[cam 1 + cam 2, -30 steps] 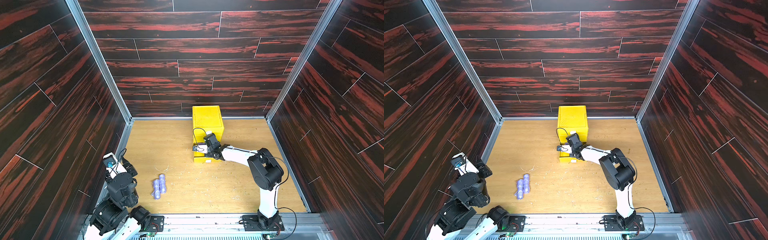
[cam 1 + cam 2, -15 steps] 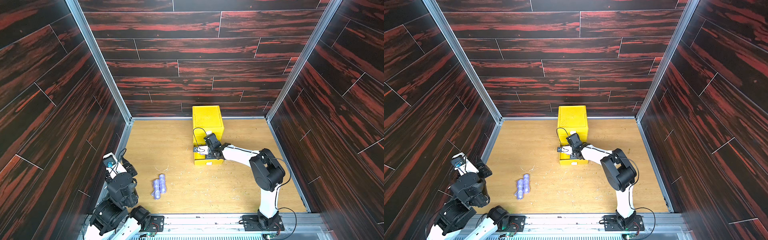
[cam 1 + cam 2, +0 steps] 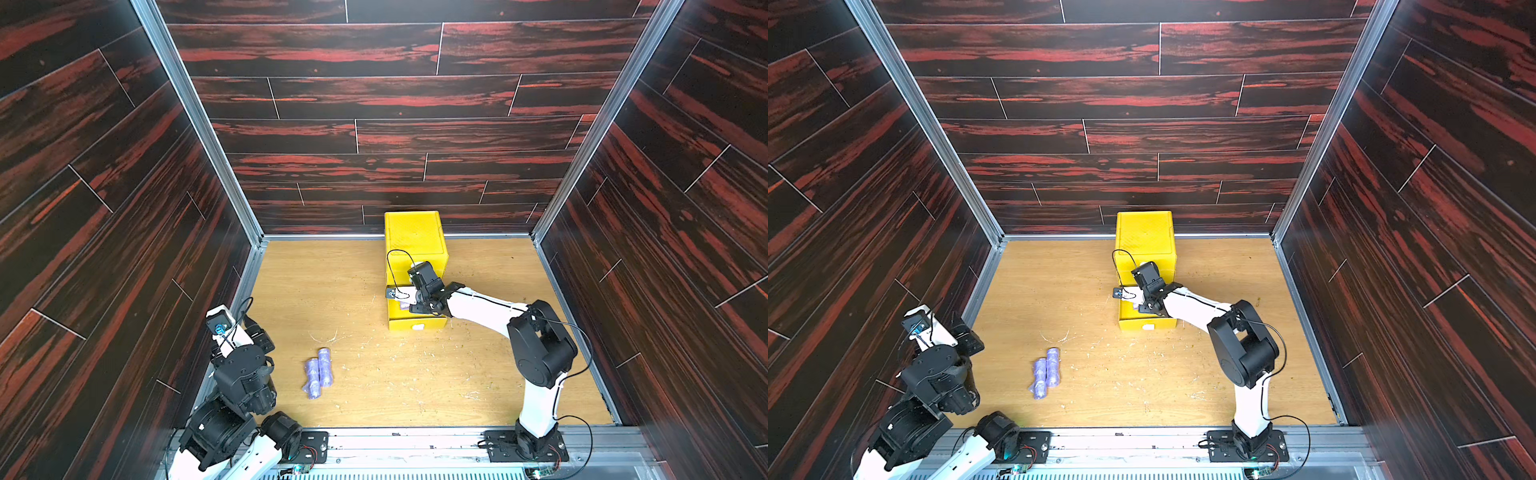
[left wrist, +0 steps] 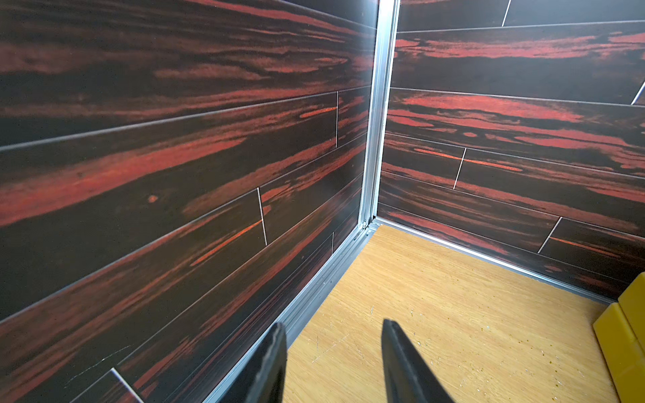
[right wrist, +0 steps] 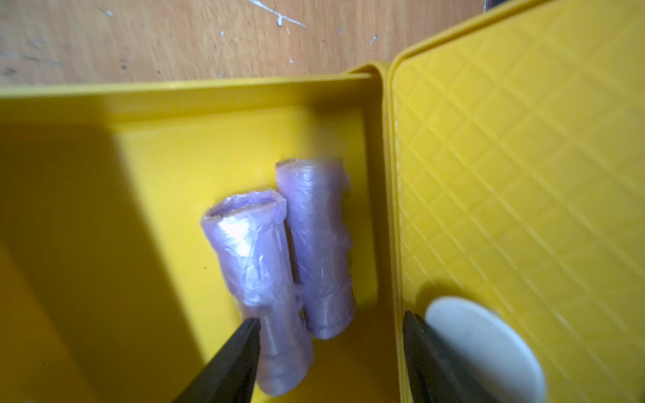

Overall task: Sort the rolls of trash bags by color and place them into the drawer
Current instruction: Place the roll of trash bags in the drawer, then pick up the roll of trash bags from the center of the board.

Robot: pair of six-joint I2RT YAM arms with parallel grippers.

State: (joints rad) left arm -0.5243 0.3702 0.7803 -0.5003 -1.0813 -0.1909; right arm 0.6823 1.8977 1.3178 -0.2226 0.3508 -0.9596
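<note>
Closing in on three sides with dark, red-streaked plank walls [image 3: 374, 95], meeting at aluminium corner posts [image 3: 201, 120], surrounding a pale, scratched wooden tabletop [image 3: 478, 374].

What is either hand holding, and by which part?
Nothing. The right hand stands open over two purple rolls lying in the drawer; the left hand is open, empty.

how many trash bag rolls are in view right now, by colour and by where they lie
purple rolls in the open drawer: 2
purple rolls on the table: 2
pink or green rolls in view: 0
total: 4 rolls, all purple
</note>
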